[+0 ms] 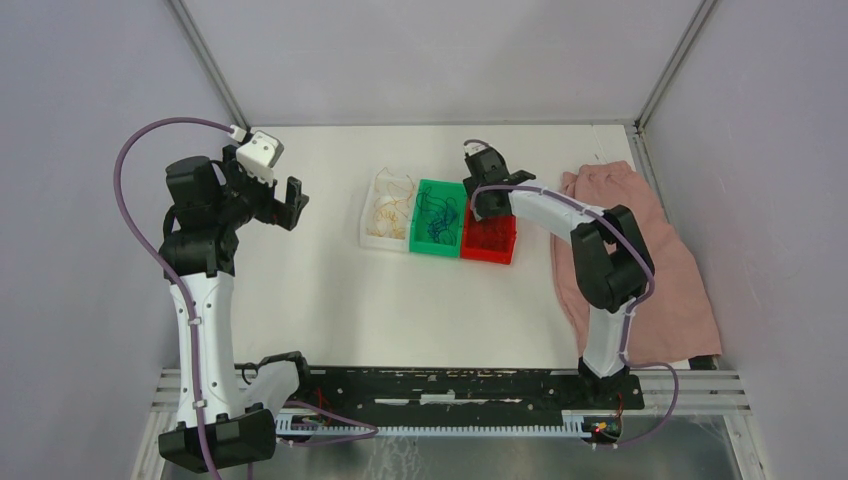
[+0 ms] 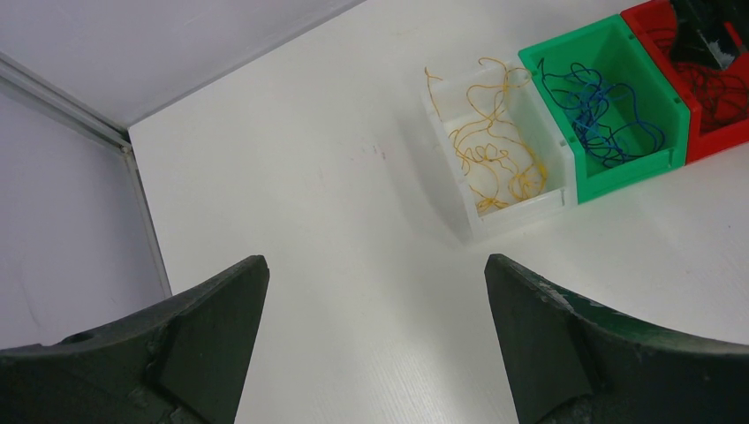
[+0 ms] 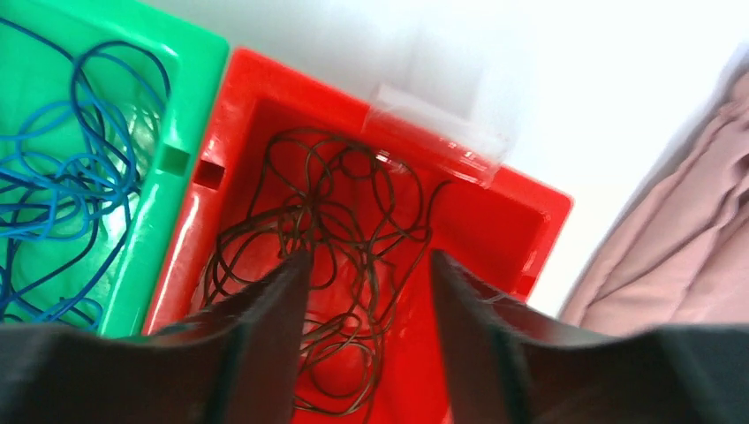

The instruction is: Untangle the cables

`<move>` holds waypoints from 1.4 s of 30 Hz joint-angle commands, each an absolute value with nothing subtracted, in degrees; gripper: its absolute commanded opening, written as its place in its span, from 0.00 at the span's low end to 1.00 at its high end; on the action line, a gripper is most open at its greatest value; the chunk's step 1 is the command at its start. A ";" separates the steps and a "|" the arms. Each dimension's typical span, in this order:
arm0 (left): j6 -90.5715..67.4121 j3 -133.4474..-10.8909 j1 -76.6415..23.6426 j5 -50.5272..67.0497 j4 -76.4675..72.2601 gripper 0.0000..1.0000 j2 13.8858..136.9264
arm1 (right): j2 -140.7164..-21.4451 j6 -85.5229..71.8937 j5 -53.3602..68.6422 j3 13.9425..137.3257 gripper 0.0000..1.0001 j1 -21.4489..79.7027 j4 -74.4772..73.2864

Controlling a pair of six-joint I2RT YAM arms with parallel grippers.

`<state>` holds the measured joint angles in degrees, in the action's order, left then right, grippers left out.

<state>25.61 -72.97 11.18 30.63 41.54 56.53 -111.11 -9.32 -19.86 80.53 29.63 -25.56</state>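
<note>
Dark brown cables [image 3: 340,225] beneath parted right jaws

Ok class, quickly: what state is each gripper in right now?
Left gripper: open, holding nothing.
Right gripper: open, holding nothing, over the brown cables in the red bin.

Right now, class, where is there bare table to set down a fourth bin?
Free: the table between the bins and the arm bases, and left of the clear bin up to the left hand. Crowded: green bin, red bin under the right hand, pink cloth beyond.
</note>
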 commanded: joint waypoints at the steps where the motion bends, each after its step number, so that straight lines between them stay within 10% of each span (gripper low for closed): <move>1: 27.08 -73.21 11.54 32.33 40.78 0.99 56.16 | -105.02 -9.54 -22.20 84.92 0.66 29.84 -25.51; 11: 25.01 -72.15 11.50 32.33 40.30 0.99 55.90 | -92.12 -11.38 -24.31 82.62 0.84 29.87 -27.18; 13: 23.26 -70.46 11.54 32.78 39.37 0.99 55.99 | -86.42 -13.23 -25.69 77.58 0.98 29.80 -24.95; 24: 11.96 -56.78 11.59 31.50 24.66 0.99 56.29 | -51.48 -5.81 -60.83 32.97 0.99 25.79 12.61; 42: 2.46 -20.61 11.51 24.35 -30.75 0.99 63.26 | -70.27 -12.65 -54.87 16.94 0.99 11.76 37.04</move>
